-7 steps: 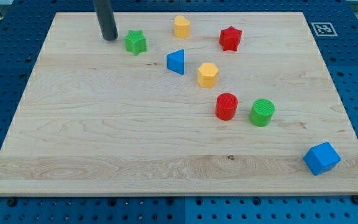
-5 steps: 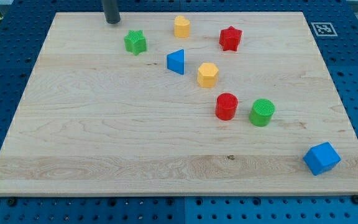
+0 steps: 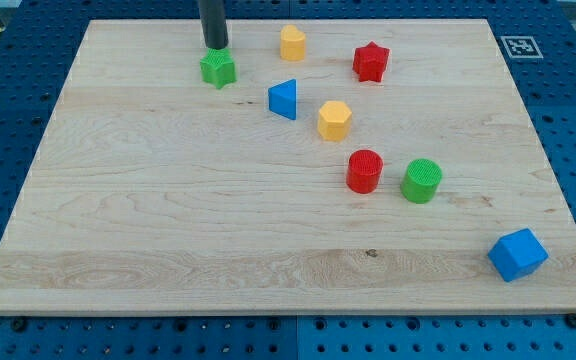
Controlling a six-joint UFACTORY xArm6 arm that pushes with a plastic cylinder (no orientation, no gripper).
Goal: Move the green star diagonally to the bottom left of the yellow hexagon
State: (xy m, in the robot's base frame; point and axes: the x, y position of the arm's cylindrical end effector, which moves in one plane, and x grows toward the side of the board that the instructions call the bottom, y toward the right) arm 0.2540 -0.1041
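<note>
The green star (image 3: 218, 68) lies near the board's top left. My tip (image 3: 214, 46) stands just above it in the view, touching or almost touching its top edge. The yellow hexagon (image 3: 334, 120) lies to the right and lower, past the blue triangle (image 3: 284, 99), which sits between the two.
A yellow heart-like block (image 3: 292, 42) and a red star (image 3: 370, 62) lie near the top. A red cylinder (image 3: 364, 171) and a green cylinder (image 3: 422, 181) sit right of centre. A blue cube (image 3: 517, 254) lies at the bottom right of the wooden board (image 3: 168, 220).
My tip went from left of the green star up to the top edge, then right and down to just above the star. No block has moved.
</note>
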